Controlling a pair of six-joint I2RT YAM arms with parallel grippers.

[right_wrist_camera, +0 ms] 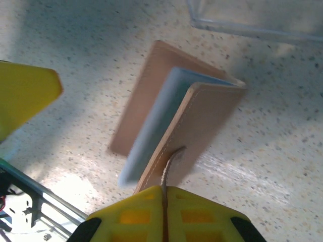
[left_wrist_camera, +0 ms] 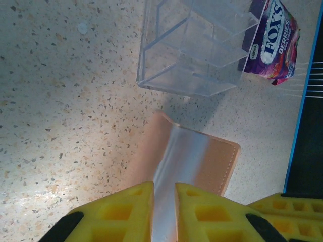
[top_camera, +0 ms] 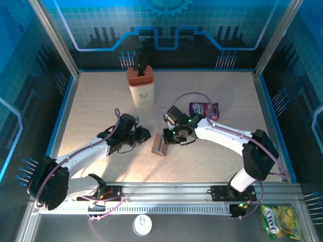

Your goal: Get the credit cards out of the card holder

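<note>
The brown leather card holder [top_camera: 160, 145] stands half open on its edge on the speckled table between both arms. My right gripper [right_wrist_camera: 165, 190] is shut on the stitched edge of its near flap [right_wrist_camera: 202, 121]. Between the flaps shows a light-blue leaf [right_wrist_camera: 151, 121], blurred; I cannot tell whether it is one of the credit cards or the inner pocket. My left gripper [left_wrist_camera: 164, 189] hovers just left of the holder [left_wrist_camera: 202, 161]. Its yellow fingers [left_wrist_camera: 126, 212] stand a narrow gap apart, with only the grey-blue inside of the holder seen through the gap. In the top view my left gripper [top_camera: 145, 133] and right gripper [top_camera: 168, 138] flank the holder.
A clear plastic box [left_wrist_camera: 192, 45] sits just beyond the holder, with a purple snack packet [left_wrist_camera: 275, 40] to its right near the blue wall. A beige block with dark handles [top_camera: 141, 85] stands at the back. A yellow-green packet [top_camera: 277, 222] lies off the table, front right.
</note>
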